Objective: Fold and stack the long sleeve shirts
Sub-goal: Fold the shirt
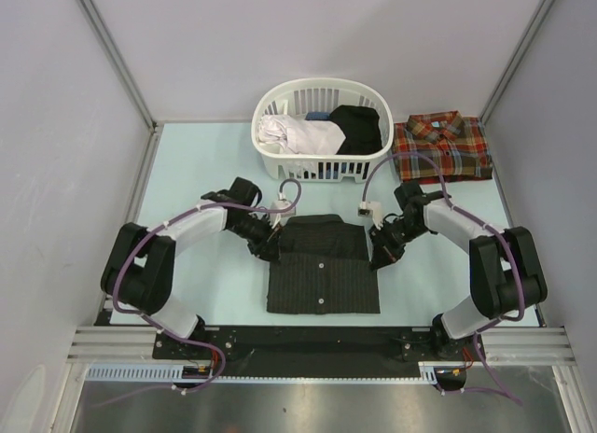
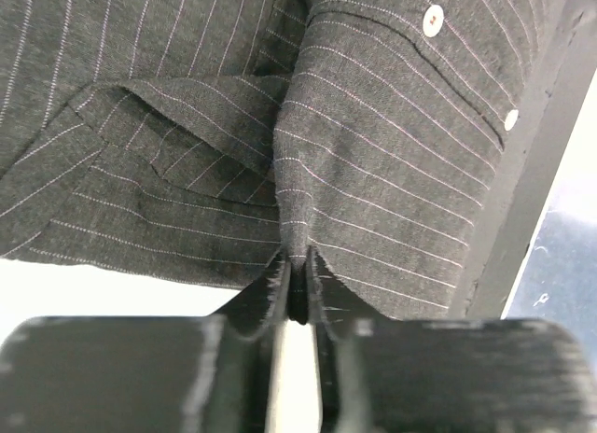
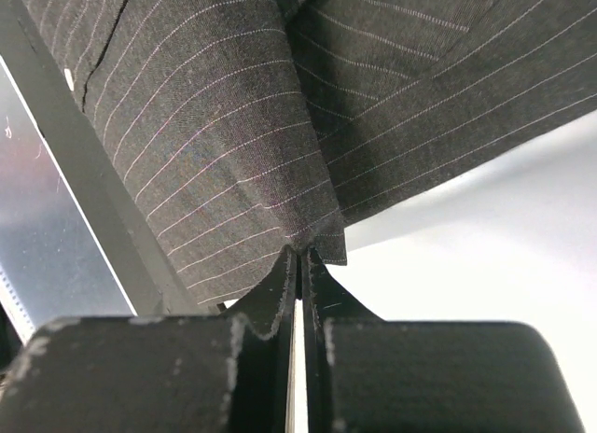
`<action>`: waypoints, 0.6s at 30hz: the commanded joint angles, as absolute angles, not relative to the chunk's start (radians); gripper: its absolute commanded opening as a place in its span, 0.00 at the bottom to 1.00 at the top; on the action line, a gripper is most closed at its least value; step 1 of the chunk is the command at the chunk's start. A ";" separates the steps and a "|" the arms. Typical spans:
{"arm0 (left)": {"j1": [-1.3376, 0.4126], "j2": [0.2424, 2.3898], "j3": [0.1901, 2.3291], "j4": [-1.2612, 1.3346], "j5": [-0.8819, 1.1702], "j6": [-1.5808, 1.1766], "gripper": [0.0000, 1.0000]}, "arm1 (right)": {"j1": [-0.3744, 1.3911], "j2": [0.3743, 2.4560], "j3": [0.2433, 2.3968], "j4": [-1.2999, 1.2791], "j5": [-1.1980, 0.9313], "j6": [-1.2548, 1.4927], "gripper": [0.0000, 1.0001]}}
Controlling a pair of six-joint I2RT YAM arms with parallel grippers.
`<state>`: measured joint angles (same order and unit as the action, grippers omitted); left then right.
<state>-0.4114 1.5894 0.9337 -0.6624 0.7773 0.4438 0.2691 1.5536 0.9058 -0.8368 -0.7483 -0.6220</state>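
Note:
The black-charcoal pinstriped shirt (image 1: 323, 274) lies partly folded at the table's near middle, buttons up. My left gripper (image 1: 268, 245) is shut on the shirt's left edge; in the left wrist view a pinch of the pinstriped cloth (image 2: 373, 162) rises from the closed gripper (image 2: 297, 265). My right gripper (image 1: 380, 254) is shut on the shirt's right edge; the right wrist view shows a corner of the cloth (image 3: 224, 144) clamped in the gripper (image 3: 300, 256). The red-orange-green plaid shirt (image 1: 441, 146) lies folded at the back right.
A white laundry basket (image 1: 270, 158) stands at the back middle, holding white, blue and black clothes. Grey walls enclose the table on the left, right and back. A black rail runs along the near edge.

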 commanded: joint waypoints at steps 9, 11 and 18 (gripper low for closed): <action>-0.345 1.598 1.080 -0.660 0.706 0.462 0.01 | 0.268 1.597 1.100 -0.773 -0.670 -0.557 0.00; -0.339 1.620 1.116 -0.657 0.690 0.462 0.00 | 0.259 1.624 1.155 -0.761 -0.670 -0.548 0.00; -0.314 1.690 1.198 -0.600 0.609 0.454 0.00 | 0.242 1.744 1.279 -0.710 -0.650 -0.528 0.00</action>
